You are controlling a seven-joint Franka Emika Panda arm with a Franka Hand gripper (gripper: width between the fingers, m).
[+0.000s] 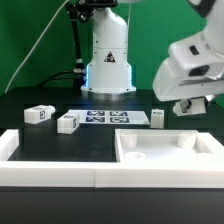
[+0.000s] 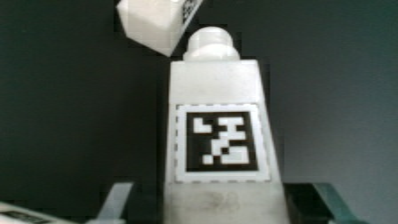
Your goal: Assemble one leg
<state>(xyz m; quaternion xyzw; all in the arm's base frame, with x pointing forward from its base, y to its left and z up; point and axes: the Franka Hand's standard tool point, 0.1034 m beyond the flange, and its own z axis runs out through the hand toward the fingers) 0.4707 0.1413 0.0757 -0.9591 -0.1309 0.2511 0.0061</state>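
Behind the raised-rim white panel point(image 1: 165, 152), the end effector point(image 1: 187, 105) pinches a leg point(image 2: 222, 130) by its sides, leaving the peg end free, presumably for insertion.

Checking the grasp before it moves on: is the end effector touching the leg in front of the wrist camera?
Touching. The wrist view shows the leg clamped in the end effector, flush against both fingers, no gap.

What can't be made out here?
1. Wrist view: held leg, gripped end cut off by the picture edge; fingers dark and blurred.
2. Wrist view: second leg, mostly cut off by the edge.
3. Exterior view: the grip itself, tiny, hidden by the gripper.
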